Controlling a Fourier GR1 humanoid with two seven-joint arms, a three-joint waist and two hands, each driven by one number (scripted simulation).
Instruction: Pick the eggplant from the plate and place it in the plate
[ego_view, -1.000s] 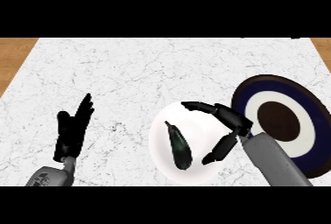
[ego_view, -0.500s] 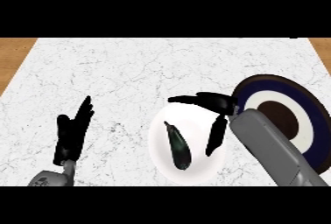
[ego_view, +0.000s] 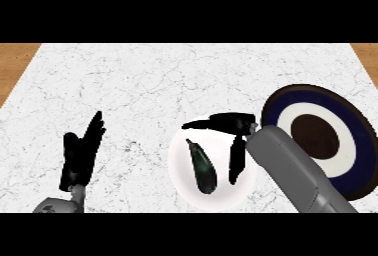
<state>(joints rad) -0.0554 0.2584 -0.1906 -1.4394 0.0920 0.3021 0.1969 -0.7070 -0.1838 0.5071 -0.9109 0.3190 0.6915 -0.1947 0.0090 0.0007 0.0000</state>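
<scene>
A dark, slim eggplant (ego_view: 201, 167) lies lengthwise on a white plate (ego_view: 184, 195) near the counter's front middle. My right hand (ego_view: 233, 125) hovers over that plate's far right part, fingers spread and open, thumb hanging down just right of the eggplant without touching it. A second plate (ego_view: 325, 107), dark blue with a white ring and dark centre, sits to the right, partly behind my right forearm. My left hand (ego_view: 80, 152) rests open at the lower left, fingers up.
The white marble counter (ego_view: 162, 80) stretches wide behind the plates. Wooden floor strips (ego_view: 15, 57) show past its left and right far corners.
My right hand has swung left from beside the blue plate to above the white plate, closing in on the eggplant. The left hand and eggplant have not moved.
</scene>
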